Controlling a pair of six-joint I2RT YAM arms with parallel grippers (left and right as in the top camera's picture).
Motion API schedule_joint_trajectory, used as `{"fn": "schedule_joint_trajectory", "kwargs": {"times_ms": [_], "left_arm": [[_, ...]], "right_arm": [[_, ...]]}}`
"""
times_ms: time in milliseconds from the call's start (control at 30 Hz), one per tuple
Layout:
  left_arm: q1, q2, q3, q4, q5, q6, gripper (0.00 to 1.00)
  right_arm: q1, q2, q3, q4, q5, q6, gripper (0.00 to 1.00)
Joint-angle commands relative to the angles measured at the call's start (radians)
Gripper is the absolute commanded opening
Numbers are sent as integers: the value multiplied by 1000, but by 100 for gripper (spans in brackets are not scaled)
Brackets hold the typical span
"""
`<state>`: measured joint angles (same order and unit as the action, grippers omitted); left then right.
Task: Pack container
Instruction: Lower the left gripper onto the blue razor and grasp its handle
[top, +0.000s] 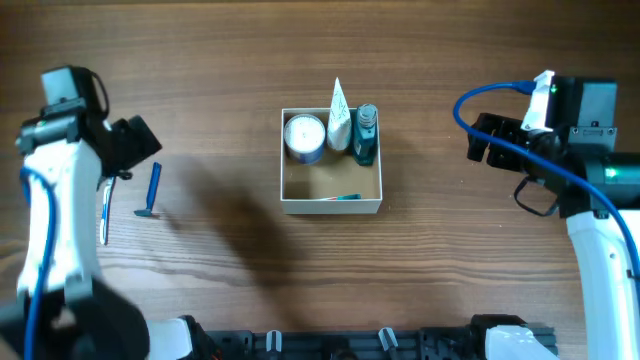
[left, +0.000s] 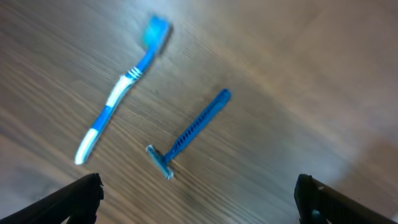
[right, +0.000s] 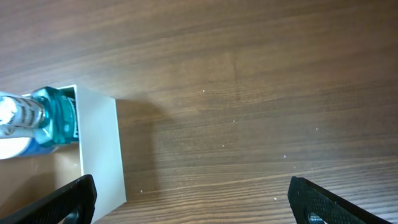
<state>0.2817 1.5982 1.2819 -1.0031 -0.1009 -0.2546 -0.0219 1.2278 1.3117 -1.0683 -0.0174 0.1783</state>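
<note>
From overhead, the container sits at the middle of the wooden surface, well apart from both arms. Inside it, a round white-lidded jar fills the 10 o'clock corner. A white tube stands at 12 o'clock and a teal bottle at 2 o'clock. A thin teal item lies along the 6 o'clock wall; what it is cannot be told. The rest of the tan floor is bare. Towards 9 o'clock from the container a blue razor lies on the surface. A toothbrush is just beside it, partly under the left arm. The right arm is at 3 o'clock.

The left wrist view is somewhat blurred. The left fingers are spread wide at the lower corners with nothing between them, above the surface. The toothbrush lies at 10 o'clock, its bristle head at the 1 o'clock end. The razor lies near the middle, apart from the toothbrush, with its head at the 7 o'clock end.

In the right wrist view, the right fingers are also spread wide and hold nothing. A corner of the container shows at 9 o'clock, with the teal bottle against its white wall. Plain wood takes up the rest
</note>
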Motion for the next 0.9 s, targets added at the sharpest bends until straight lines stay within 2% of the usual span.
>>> {"fn": "schedule_joint_trajectory", "kwargs": {"times_ms": [0,200,567,667,800,833,867], "left_arm": [[0,132,-46,29,-8,50,100],[3,283,-51,72,-8,95,100],[3,359,-55,173,7,145,98],[3,389,-55,181,61,200,93],[3,397,-55,182,60,199,89],[3,397,-55,182,60,199,86],[3,397,-55,181,61,199,77]], "right_arm": [[-2,27,3,-9,18,-14,100],[-2,39,3,-11,18,-14,100],[-2,39,3,-18,18,-14,100],[-2,39,3,-18,18,-14,100],[-2,39,3,-18,18,-15,100],[-2,39,3,-18,18,-15,100],[-2,39,3,-17,18,-15,100]]}}
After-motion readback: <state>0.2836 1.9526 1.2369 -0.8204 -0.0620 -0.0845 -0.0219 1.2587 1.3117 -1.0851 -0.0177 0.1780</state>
